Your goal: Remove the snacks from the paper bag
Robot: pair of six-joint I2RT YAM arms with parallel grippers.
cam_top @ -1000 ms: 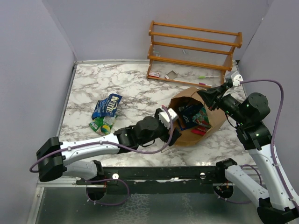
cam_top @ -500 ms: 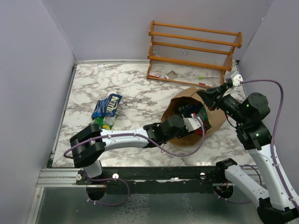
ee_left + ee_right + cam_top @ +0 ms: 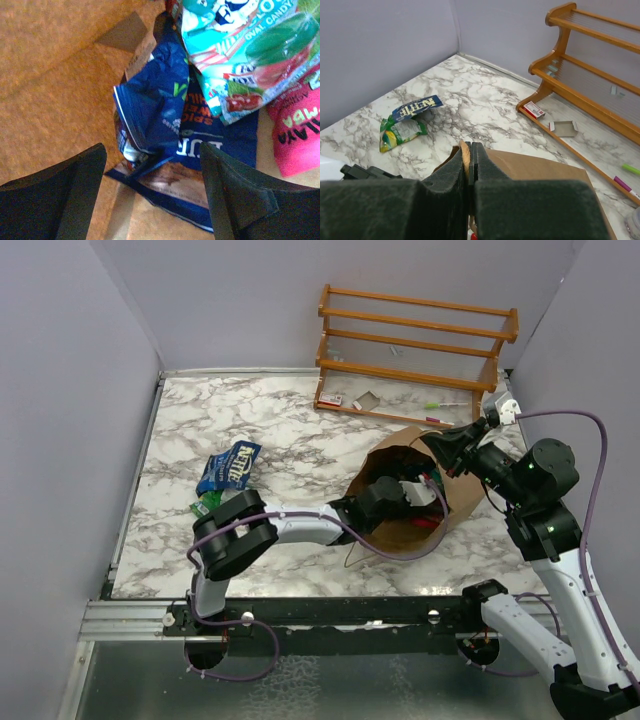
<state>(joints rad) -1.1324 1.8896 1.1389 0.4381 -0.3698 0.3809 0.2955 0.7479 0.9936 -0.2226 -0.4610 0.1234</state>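
Left end effector (image 3: 151,155) is spread wide inside paper bag (image 3: 395,533), above dark blue packet (image 3: 167,95). Right end effector (image 3: 470,160) is clamped on bag rim.

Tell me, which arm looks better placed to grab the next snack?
Left. The left claw is open inside the paper bag, poised over the dark blue packet. The right claw is shut on the bag's rim, holding it open.

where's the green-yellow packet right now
In the top view, the green-yellow packet lies on the marble table, left of the paper bag, against the blue packet.
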